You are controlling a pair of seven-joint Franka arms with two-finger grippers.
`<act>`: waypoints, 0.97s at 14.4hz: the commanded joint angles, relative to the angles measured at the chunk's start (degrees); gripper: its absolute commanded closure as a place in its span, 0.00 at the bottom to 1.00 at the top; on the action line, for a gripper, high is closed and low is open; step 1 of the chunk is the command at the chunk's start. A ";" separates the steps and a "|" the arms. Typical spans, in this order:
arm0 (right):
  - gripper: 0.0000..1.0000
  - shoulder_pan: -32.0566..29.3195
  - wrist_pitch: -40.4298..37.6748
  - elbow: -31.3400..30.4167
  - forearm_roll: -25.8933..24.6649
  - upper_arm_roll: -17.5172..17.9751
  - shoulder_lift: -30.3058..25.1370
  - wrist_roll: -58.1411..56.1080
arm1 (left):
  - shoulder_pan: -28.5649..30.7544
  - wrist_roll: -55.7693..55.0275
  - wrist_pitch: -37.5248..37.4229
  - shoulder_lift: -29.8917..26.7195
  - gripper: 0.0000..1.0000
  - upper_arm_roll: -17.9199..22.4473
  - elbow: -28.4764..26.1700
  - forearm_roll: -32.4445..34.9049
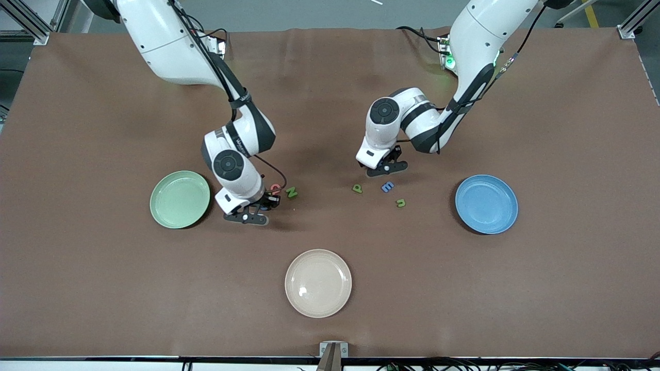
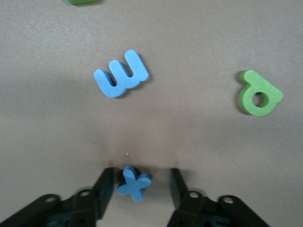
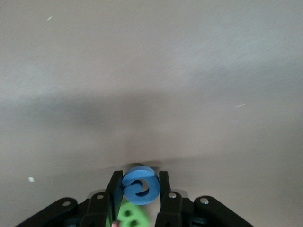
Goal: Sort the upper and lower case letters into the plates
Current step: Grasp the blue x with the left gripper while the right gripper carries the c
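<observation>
- Starting nearest the front camera, the round cream-white shallow plate [image 1: 318, 283] sits bare; I take it as the landmark, and judge it no part of the sorting.
- Farther from the camera than the cream plate, toward the right arm's end, lies the pale mint green round plate [image 1: 180, 199], with no letters in it.
- Just beside the mint plate, the right gripper [image 1: 247, 216] is down at the table, its fingers [image 3: 164, 187] pressed on both sides of a small flat blue curled letter [image 3: 140, 185] (a green letter [image 3: 130, 216] lies under the wrist, close enough to be nudged).
- A red letter [image 1: 276, 189] and a green N [image 1: 291, 192] lie just beside that gripper.
- Toward the left arm's end from the cream plate, the medium blue round plate [image 1: 486, 204] also holds nothing.
- Between the blue plate and the right gripper lie a green u-like letter [image 1: 400, 202], a blue E-like letter [image 1: 387, 186] and a green p-like letter [image 1: 357, 189].
- Farthest from the cream plate, the left gripper [image 1: 385, 166] straddles a small blue x-shaped letter [image 2: 134, 183]; one finger [image 2: 105, 187] touches it, the other stands apart, so the grip looks unfinished.
</observation>
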 commanded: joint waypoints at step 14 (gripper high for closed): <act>0.98 -22.59 3.32 -24.69 -0.90 0.78 -17.31 -31.65 | 1.77 5.98 -10.10 -10.54 0.93 -0.81 -1.37 1.28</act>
